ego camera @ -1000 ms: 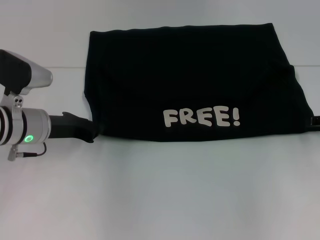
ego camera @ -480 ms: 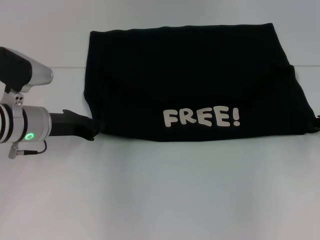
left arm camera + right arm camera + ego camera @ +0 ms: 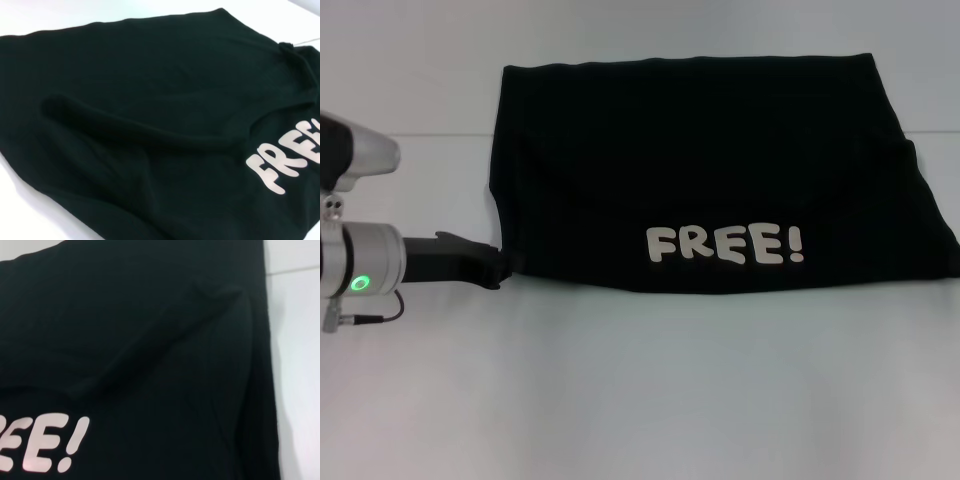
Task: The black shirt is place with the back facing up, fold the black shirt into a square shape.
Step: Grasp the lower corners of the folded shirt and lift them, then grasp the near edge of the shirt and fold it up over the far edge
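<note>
1. Left pincer [image 3: 503, 268] sits at the shirt's near-left corner, low on the surface [image 3: 640, 400]. Its tips run into the black cloth, so you can't tell whether it's open or shut, or whether it has any hold.

2. Change vs. a sec ago: the left arm has slid outward, toward the robot's left, w/ less of its silver body in the head view. Pincer tip barely shifted, so it looks like a slow pull on the corner.

3. Right pincer: a small black bit showed at the shirt's right edge a sec ago; now it's gone from the head view. Right wrist cam shows only cloth and white surface, no fingers, so nothing to say on its state.

4. Black shirt [image 3: 710, 170] lies flat on the surface, centre to right of the head view, far edge near the back. It's already a wide rectangle, "FREE!" lettering [image 3: 725, 245] face up along the near edge. Outline is almost unchanged; the right side has spread a touch.

5. Soft ridges show in both wrist views [image 3: 150, 135], so layers are stacked but not pressed flat.

6. My read: both arms look to be gripping the cloth after a fold. Shape's wider than deep, so you prob. still need one more side-to-side fold for a square.
</note>
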Controlling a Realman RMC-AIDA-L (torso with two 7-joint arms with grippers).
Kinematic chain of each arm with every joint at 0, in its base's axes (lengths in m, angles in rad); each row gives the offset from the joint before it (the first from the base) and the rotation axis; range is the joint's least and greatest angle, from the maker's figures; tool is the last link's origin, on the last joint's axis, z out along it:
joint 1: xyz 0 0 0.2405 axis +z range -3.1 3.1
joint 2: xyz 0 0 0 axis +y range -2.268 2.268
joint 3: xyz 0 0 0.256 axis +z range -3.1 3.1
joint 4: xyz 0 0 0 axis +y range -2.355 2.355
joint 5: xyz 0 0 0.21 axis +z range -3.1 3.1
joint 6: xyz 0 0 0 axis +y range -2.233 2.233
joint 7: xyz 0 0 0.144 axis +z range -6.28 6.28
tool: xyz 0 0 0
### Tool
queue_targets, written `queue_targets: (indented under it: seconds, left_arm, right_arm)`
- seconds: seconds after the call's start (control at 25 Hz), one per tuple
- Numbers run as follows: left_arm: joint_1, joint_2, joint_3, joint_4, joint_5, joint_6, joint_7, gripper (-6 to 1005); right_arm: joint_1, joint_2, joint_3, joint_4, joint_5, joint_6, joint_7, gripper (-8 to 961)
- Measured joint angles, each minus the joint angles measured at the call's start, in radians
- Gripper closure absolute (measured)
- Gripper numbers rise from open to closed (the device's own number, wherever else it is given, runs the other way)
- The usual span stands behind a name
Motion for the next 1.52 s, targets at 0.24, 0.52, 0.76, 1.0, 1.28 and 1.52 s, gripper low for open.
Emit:
queue_targets:
  seconds: [0.24,0.52,0.76,1.0,1.28,1.52]
  left_arm:
    - [0.032,0.006,-0.058,0.031,0.005,0.151,-0.004,971]
    - [0.084,0.017,-0.122,0.087,0.031,0.457,-0.023,972]
    - [0.118,0.021,-0.179,0.091,0.077,0.687,-0.016,971]
    - [0.157,0.014,-0.214,0.083,0.096,0.823,-0.006,971]
    - [0.191,0.004,-0.229,0.075,0.115,0.865,-0.002,971]
    - [0.181,0.003,-0.238,0.054,0.109,0.865,0.008,972]
  right_arm:
    - [-0.089,-0.005,0.013,-0.088,0.039,-0.155,-0.029,908]
    - [-0.215,-0.003,0.068,-0.225,0.045,-0.443,-0.103,909]
    - [-0.319,-0.009,0.188,-0.245,0.036,-0.632,-0.258,910]
    - [-0.431,-0.006,0.221,-0.236,0.034,-0.712,-0.374,911]
    - [-0.482,-0.004,0.241,-0.232,0.014,-0.762,-0.432,911]
    - [-0.44,-0.015,0.306,-0.233,-0.005,-0.768,-0.445,911]
